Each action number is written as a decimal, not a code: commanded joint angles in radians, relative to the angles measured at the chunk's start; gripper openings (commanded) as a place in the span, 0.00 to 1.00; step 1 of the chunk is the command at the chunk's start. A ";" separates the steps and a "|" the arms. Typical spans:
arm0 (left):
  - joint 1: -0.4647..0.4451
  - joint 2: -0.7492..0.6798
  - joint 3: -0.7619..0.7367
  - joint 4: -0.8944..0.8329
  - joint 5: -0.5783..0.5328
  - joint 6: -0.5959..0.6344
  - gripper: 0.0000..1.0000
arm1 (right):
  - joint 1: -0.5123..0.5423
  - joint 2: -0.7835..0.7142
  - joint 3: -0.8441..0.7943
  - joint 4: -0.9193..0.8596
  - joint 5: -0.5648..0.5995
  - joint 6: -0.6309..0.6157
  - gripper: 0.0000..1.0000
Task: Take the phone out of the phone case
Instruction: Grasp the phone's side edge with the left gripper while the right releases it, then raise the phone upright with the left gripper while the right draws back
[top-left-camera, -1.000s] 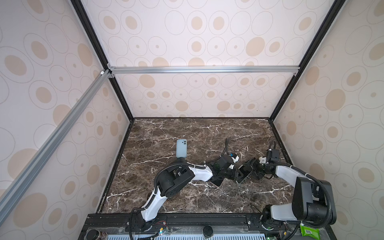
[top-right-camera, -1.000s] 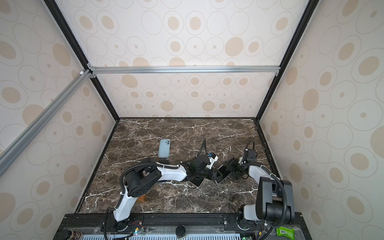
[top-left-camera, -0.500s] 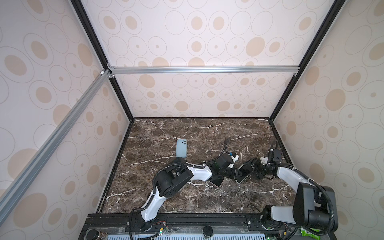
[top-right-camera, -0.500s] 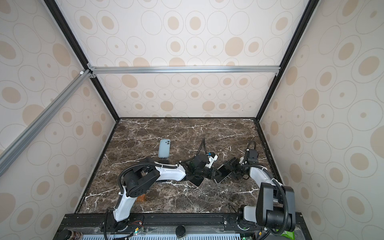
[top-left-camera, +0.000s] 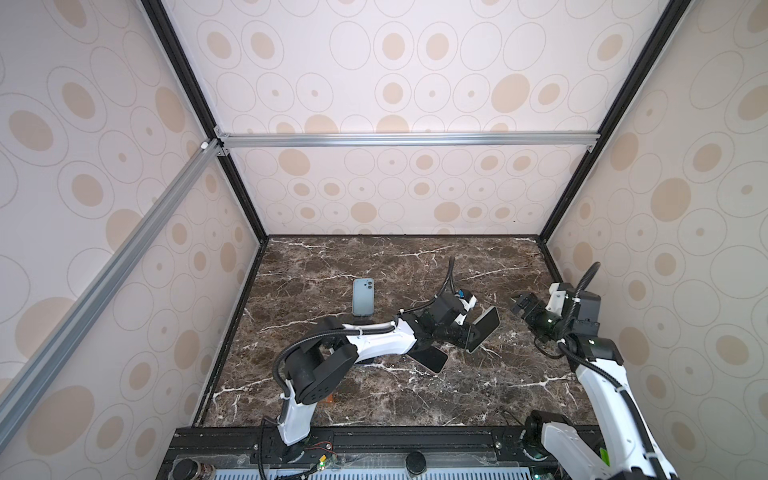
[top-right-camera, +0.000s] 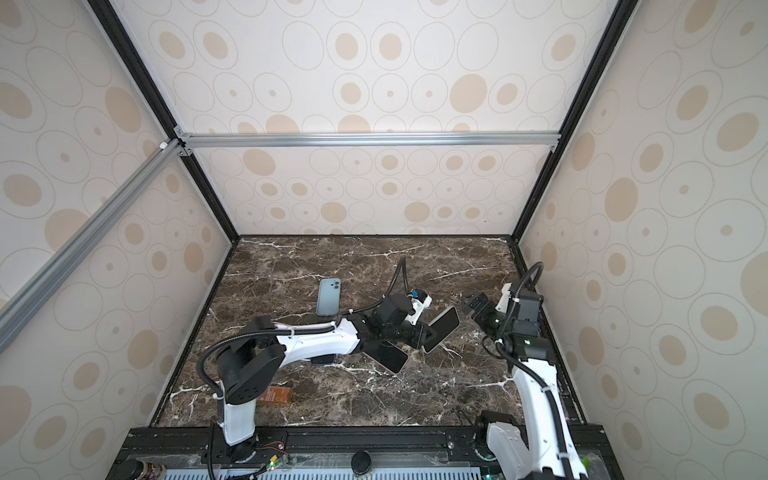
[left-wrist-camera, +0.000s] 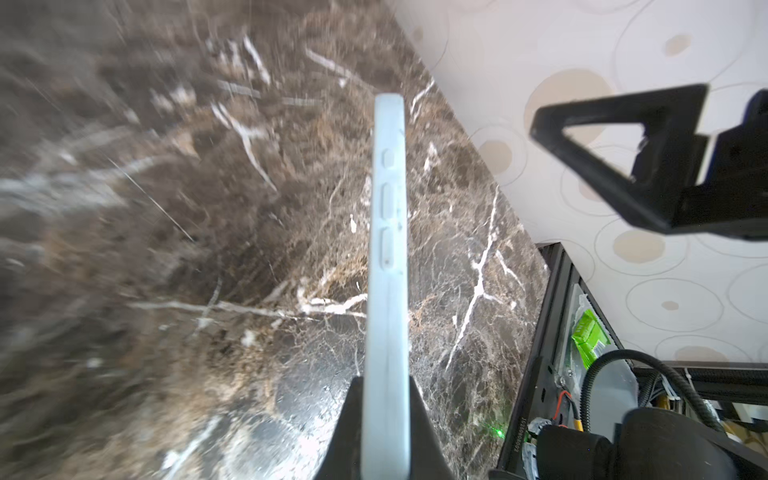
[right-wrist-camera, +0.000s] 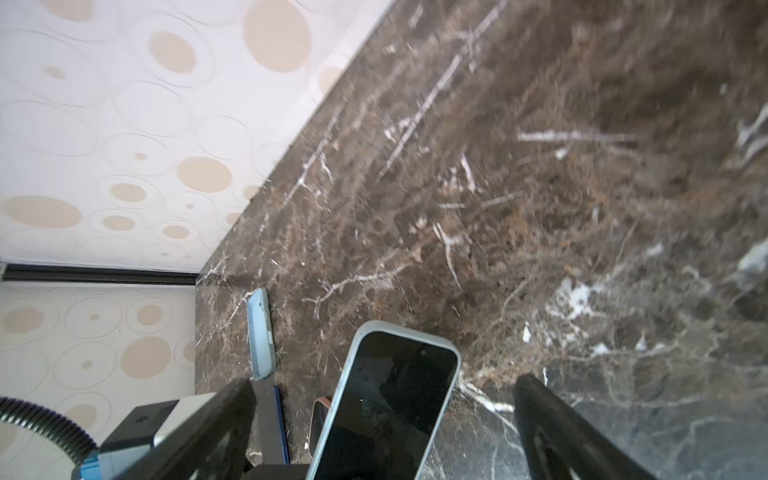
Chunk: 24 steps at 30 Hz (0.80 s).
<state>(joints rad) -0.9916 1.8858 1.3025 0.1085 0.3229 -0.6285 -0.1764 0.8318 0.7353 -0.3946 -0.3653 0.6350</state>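
Now, left claw (top-left-camera: 465, 336) is clamped on one end of the phone (top-left-camera: 484, 328), holding it tilted above the desk (top-left-camera: 374, 395), out toward 3 o'clock of centre. The pale case (left-wrist-camera: 386, 249) wraps the phone all round, so nothing is free yet. Right claw (top-left-camera: 524, 309) hangs at the phone's 3 o'clock, jaws wide apart, touching nothing. Peeling the case off and pulling the phone clear is all left to do.
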 joint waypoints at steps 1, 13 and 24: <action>0.041 -0.134 0.051 -0.012 -0.031 0.114 0.00 | -0.003 -0.061 0.028 0.045 0.004 -0.137 1.00; 0.215 -0.504 -0.143 0.067 0.114 0.283 0.00 | -0.001 -0.042 0.074 0.434 -0.559 -0.046 0.89; 0.292 -0.753 -0.278 0.077 0.327 0.483 0.00 | 0.235 0.048 0.217 0.428 -0.649 -0.221 0.84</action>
<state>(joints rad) -0.7216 1.1862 1.0176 0.1188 0.5209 -0.2432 0.0219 0.8738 0.8906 0.0048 -0.9363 0.4889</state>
